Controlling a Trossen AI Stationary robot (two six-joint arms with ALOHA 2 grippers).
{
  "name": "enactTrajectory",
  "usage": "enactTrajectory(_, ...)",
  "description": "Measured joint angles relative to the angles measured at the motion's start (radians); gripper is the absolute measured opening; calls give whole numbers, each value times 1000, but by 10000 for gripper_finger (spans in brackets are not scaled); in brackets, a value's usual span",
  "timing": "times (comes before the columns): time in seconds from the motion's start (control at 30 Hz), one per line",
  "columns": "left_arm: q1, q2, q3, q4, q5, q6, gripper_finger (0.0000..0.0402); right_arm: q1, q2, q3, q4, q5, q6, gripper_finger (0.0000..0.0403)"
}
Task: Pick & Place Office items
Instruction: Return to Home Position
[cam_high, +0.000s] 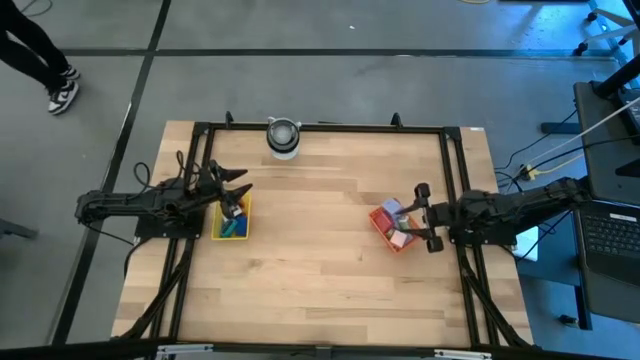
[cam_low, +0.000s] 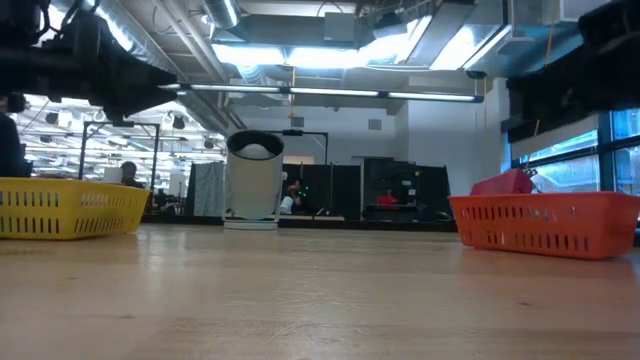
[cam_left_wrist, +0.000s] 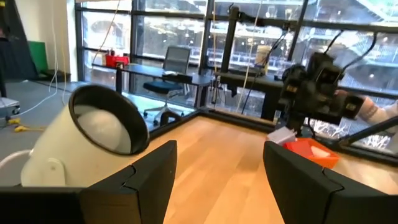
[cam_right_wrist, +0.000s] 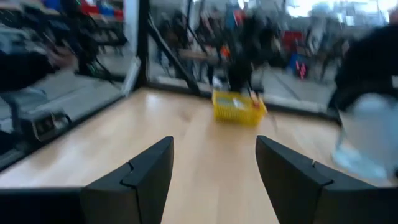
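Observation:
My left gripper (cam_high: 238, 184) is open and empty, raised at the far end of the yellow tray (cam_high: 232, 218), which holds blue and green office items (cam_high: 234, 227). In its wrist view the open fingers (cam_left_wrist: 219, 147) frame bare table. My right gripper (cam_high: 426, 216) is open and empty at the right side of the orange-red tray (cam_high: 384, 222), which holds lavender, white and pink items (cam_high: 395, 213). Its wrist view (cam_right_wrist: 214, 140) looks across the table at the yellow tray (cam_right_wrist: 238, 107). In the low view a red piece (cam_low: 505, 183) rises above the orange-red tray's rim (cam_low: 545, 222).
A round grey-white cylinder (cam_high: 283, 137) stands at the table's far edge, also in the low view (cam_low: 253, 180) and the left wrist view (cam_left_wrist: 87, 140). Bare wood lies between the two trays and toward the near edge. A person's legs (cam_high: 45, 60) show beyond the far left corner.

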Motion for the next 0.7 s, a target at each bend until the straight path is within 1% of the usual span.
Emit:
enactTrajectory(0.1, 0, 1, 0, -27, -2, -2, 235, 0, 0, 0, 86, -50, -35, 228)
enactTrajectory(0.23, 0, 13, 0, -25, -2, 10, 235, 0, 0, 0, 142, -58, -24, 228)
enactTrajectory(0.4, 0, 31, 0, -26, -2, 43, 235, 0, 0, 1, 124, -57, -34, 228)
enactTrajectory(0.57, 0, 57, 0, -27, -7, 101, 235, 0, 0, 1, 114, -31, -29, 228)
enactTrajectory(0.7, 0, 72, 0, -26, -26, 150, 235, 0, 0, 1, 111, -41, -67, 228)
